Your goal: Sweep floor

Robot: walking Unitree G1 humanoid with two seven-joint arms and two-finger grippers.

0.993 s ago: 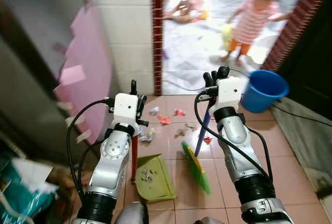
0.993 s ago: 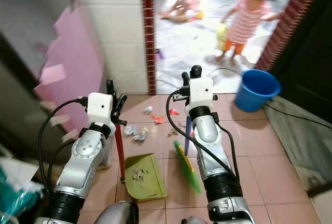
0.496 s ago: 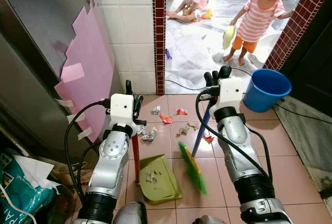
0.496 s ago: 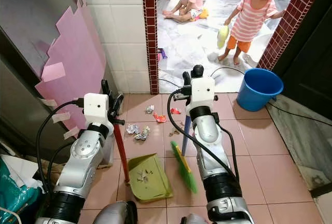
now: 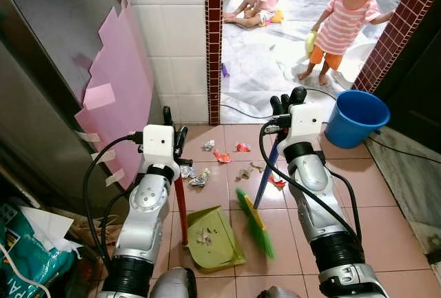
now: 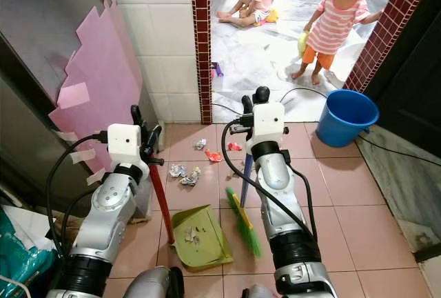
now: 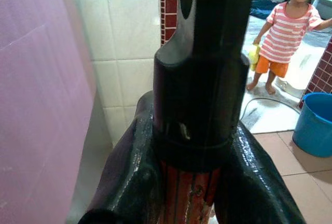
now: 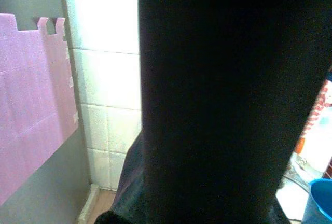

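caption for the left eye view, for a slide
Left gripper holds the red-handled green dustpan, right gripper the green broom, litter ahead.

**Head pair high, wrist cameras pressed close**

The two head eyes look forward and down from above both arms onto the tiled floor (image 5: 386, 201), doorway at 12 o'clock; their framing overlaps almost wholly; each wrist camera sits hard against a dark handle, facing the white tiled wall (image 7: 124, 42); all share the blue bucket (image 5: 355, 117).
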